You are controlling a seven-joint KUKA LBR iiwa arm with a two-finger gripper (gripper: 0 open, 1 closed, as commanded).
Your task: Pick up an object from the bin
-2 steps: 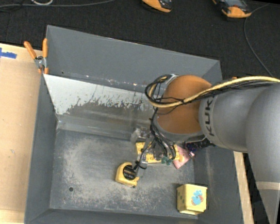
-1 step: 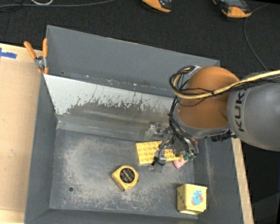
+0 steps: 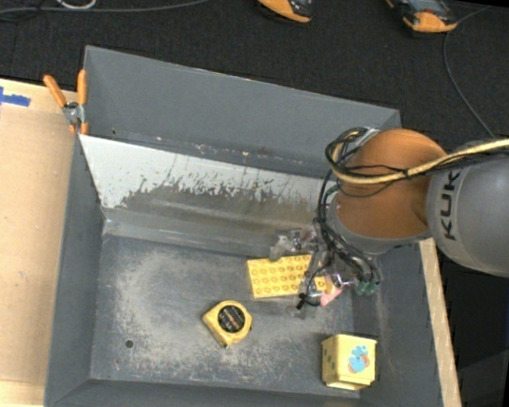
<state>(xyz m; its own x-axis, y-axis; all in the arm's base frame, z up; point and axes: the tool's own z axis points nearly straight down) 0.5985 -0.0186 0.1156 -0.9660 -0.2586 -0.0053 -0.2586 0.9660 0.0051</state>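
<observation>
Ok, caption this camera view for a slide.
Gripper over a yellow studded plate in the grey bin, tape measure and cube nearby.

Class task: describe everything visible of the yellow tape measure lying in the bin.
The tape measure is a rounded-square yellow case, plastic by its look, with a dark round label on its upturned face. It lies flat on the bin floor, near the middle front, apart from every other thing.

Bare bin floor [image 3: 138, 313] left of tape measure [image 3: 226, 322]
</observation>
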